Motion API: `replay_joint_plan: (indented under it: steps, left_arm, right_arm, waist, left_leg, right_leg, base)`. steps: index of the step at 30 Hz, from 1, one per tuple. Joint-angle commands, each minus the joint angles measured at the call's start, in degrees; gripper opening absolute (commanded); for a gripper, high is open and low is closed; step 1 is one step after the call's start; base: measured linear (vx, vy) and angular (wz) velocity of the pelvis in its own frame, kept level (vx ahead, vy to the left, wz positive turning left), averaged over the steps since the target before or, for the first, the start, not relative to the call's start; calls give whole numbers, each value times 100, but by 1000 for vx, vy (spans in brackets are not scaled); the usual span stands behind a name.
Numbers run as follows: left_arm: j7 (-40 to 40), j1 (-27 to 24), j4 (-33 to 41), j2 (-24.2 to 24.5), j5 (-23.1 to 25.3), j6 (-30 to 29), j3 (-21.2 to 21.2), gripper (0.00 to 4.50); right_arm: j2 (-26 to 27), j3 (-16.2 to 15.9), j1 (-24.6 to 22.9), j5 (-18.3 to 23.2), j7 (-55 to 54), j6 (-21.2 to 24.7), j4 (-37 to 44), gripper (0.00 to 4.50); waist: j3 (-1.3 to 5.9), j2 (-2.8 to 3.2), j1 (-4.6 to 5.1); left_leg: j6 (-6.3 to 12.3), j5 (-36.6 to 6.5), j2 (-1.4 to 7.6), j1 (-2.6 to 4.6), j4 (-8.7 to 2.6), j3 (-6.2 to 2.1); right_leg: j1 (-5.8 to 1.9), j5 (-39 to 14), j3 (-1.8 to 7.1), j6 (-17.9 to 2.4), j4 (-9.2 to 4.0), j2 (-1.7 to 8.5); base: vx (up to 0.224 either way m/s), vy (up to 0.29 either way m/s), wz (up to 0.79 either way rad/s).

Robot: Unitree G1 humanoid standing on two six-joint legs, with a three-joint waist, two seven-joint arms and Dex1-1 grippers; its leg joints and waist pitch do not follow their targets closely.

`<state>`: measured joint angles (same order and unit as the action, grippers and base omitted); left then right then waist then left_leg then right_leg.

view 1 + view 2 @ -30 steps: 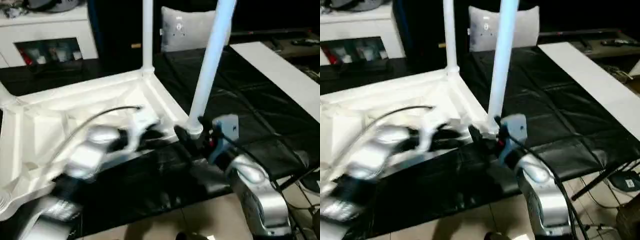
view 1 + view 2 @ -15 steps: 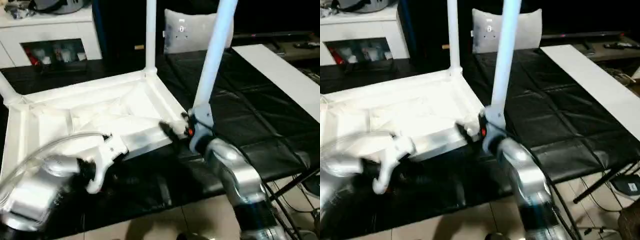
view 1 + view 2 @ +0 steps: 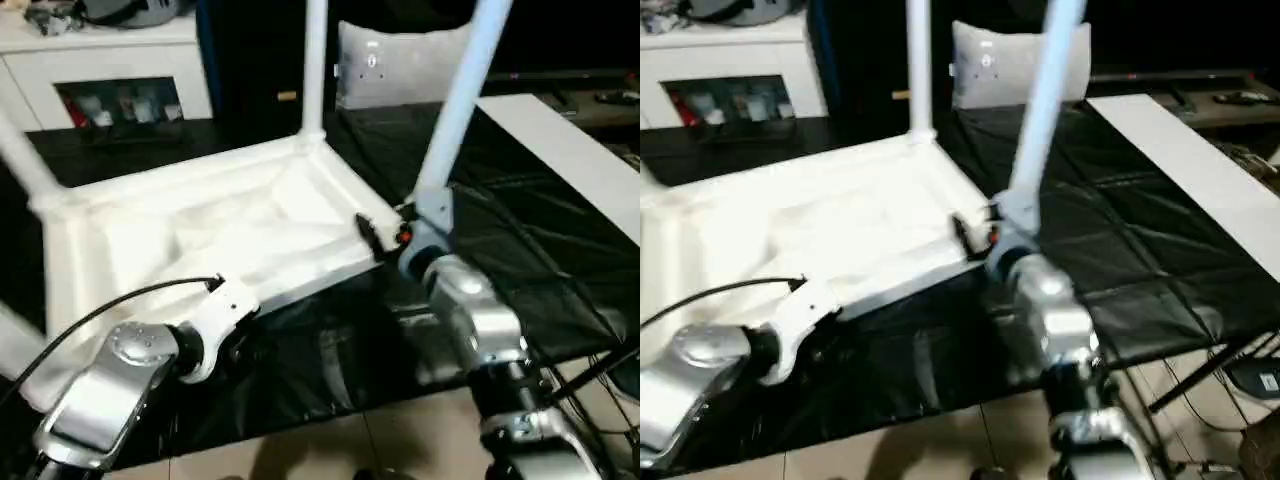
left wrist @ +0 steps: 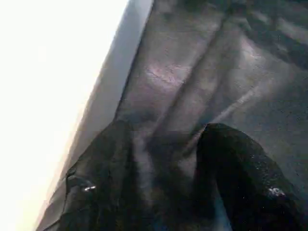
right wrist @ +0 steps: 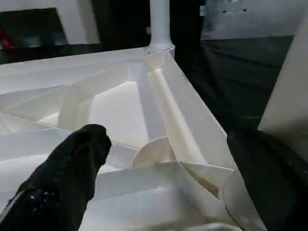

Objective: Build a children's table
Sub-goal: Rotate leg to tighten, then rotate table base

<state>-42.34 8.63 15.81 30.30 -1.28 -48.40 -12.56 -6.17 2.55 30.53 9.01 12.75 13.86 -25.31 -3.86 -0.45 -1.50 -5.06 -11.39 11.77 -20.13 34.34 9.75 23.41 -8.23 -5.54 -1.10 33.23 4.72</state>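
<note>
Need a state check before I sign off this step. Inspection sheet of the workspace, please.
Surface: black mat over the bench, creased.
Job's things: tabletop lies underside up; legs stand in its corners, the far leg upright, the near-right leg leaning by the right gripper.
Clutter: grey pillow bag at the back; white board strip at right.
Grippers: right gripper open at the near-right corner socket, its fingers astride it; left gripper open over the mat beside the tabletop's edge, holding nothing.
Cables: black cable arcs over the left forearm.
Surroundings: white cabinet behind; tiled floor below.
</note>
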Motion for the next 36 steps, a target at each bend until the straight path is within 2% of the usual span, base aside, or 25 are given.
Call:
replay_joint_plan:
  steps: [1, 3, 6, 10, 14, 17, 19, 21, 22, 23, 24, 26, 27, 28, 29, 31, 32, 36]
  left_arm:
    - [223, 105, -139, 21, 143, 93, 156, 277]
    - [258, 147, -187, 12, 142, 172, 132, 277]
    - [370, 205, -309, -80, 132, 316, 209, 277]
    - [512, 252, -488, -188, 105, 607, 264, 277]
    - [725, 262, -560, -382, -15, 733, 405, 277]
    - [933, 153, -550, -658, -209, 968, 706, 277]
    - [989, -4, -393, -801, -368, 1061, 863, 307]
    - [1099, -223, -173, -974, -522, 1128, 1024, 313]
    - [1149, -561, 146, -1074, -600, 1230, 1074, 313]
    - [1174, -630, 209, -1100, -606, 1240, 1088, 322]
    - [1236, -792, 349, -1153, -610, 1266, 1115, 347]
    - [1419, -1119, 586, -1261, -570, 1362, 1191, 351]
    - [1588, -1299, 698, -1352, -519, 1414, 1264, 364]
    - [1763, -1486, 806, -1455, -479, 1481, 1357, 364]
    - [1842, -1565, 849, -1502, -469, 1514, 1400, 390]
    - [2269, -1938, 1083, -1741, -336, 1636, 1643, 396]
    - [2293, -1964, 1105, -1761, -336, 1637, 1663, 396]
    - [2822, -2082, 1090, -1969, -172, 1821, 1998, 396]
  right_arm:
    - [-337, 522, 136, -6, -262, -217, -270, 450]
    - [-509, 635, 229, -7, -269, -350, -494, 450]
    - [-765, 754, 316, -15, -235, -502, -740, 450]
    - [-1137, 846, 402, -40, -171, -698, -1042, 450]
    - [-1435, 971, 507, -29, -124, -916, -1428, 450]
    - [-1560, 848, 451, -49, 209, -1029, -1422, 450]
    - [-1517, 784, 333, -12, 302, -977, -1238, 450]
    - [-1439, 723, 157, 79, 479, -868, -961, 450]
    - [-1340, 626, -109, 201, 686, -718, -551, 450]
    - [-1323, 603, -163, 230, 733, -688, -470, 450]
    - [-1285, 549, -288, 292, 832, -624, -284, 450]
    - [-1211, 409, -554, 396, 976, -496, 129, 450]
    - [-1174, 308, -715, 451, 1062, -417, 375, 450]
    - [-1145, 181, -891, 476, 1149, -347, 636, 450]
    - [-1132, 133, -965, 477, 1190, -314, 749, 450]
    - [-1041, -133, -1367, 586, 1437, -109, 1377, 450]
    - [-1033, -151, -1396, 596, 1454, -91, 1422, 450]
    - [-896, -396, -1758, 735, 1593, 188, 1935, 450]
  waist:
    - [410, 72, 50]
    - [420, 75, -7]
    - [439, 64, -19]
    - [459, 52, -39]
    - [462, 32, -37]
    - [455, 8, -25]
    - [423, 2, 11]
    - [421, -12, 31]
    - [410, -16, 57]
    - [401, -11, 61]
    - [399, -15, 109]
    - [392, -11, 132]
    - [383, -17, 141]
    - [365, 10, 143]
    - [345, 2, 153]
    - [322, 7, 173]
    - [314, 3, 171]
    - [298, -1, 186]
  left_leg:
    - [25, -1359, 68, 46, -419, 11]
    - [40, -1276, 72, 67, -407, 26]
    - [64, -1101, 65, 26, -399, 27]
    - [137, -954, 58, 7, -372, 39]
    - [199, -920, 55, -4, -351, 49]
    - [257, -935, 41, -43, -336, 50]
    - [315, -1060, 41, -59, -338, 48]
    - [317, -1082, 50, -80, -343, 33]
    - [351, -1150, 59, -79, -342, 33]
    - [362, -1175, 76, -85, -352, 27]
    - [403, -1276, 80, -76, -358, 25]
    - [416, -1330, 73, -80, -358, 23]
    - [432, -1321, 88, -104, -375, 12]
    - [425, -1416, 89, -86, -369, 14]
    - [422, -1481, 93, -96, -379, 14]
    - [388, -1701, 71, -74, -379, 6]
    - [382, -1735, 76, -75, -391, -1]
    - [362, -1937, 62, -42, -392, -24]
  right_leg:
    - [-257, -1966, 272, -832, -353, 238]
    - [-241, -1857, 277, -872, -345, 238]
    - [-283, -1621, 277, -931, -302, 232]
    - [-306, -1425, 272, -1012, -280, 234]
    - [-308, -1487, 260, -1036, -288, 231]
    - [-332, -1618, 244, -982, -308, 230]
    - [-306, -1907, 222, -898, -350, 222]
    - [-318, -2140, 211, -807, -371, 237]
    - [-302, -2218, 214, -769, -395, 230]
    - [-309, -2221, 218, -751, -392, 237]
    - [-271, -2358, 210, -718, -422, 213]
    - [-262, -2425, 203, -688, -434, 198]
    - [-260, -2464, 201, -645, -440, 194]
    - [-241, -2570, 197, -587, -468, 184]
    - [-233, -2673, 193, -533, -495, 183]
    - [-192, -3050, 171, -342, -559, 157]
    - [-199, -3106, 162, -289, -579, 162]
    - [-142, -3268, 149, -119, -643, 140]
  base:
    - [0, 0, 0]
    - [0, 0, 0]
    - [0, 0, 0]
    - [0, 0, 0]
    - [0, 0, 0]
    - [0, 0, 0]
    - [0, 0, 0]
    - [0, 0, 0]
    - [0, 0, 0]
    - [0, 0, 0]
    - [0, 0, 0]
    - [0, 0, 0]
    - [0, 0, 0]
    - [0, 0, 0]
    - [0, 0, 0]
    - [0, 0, 0]
    - [0, 0, 0]
    - [0, 0, 0]
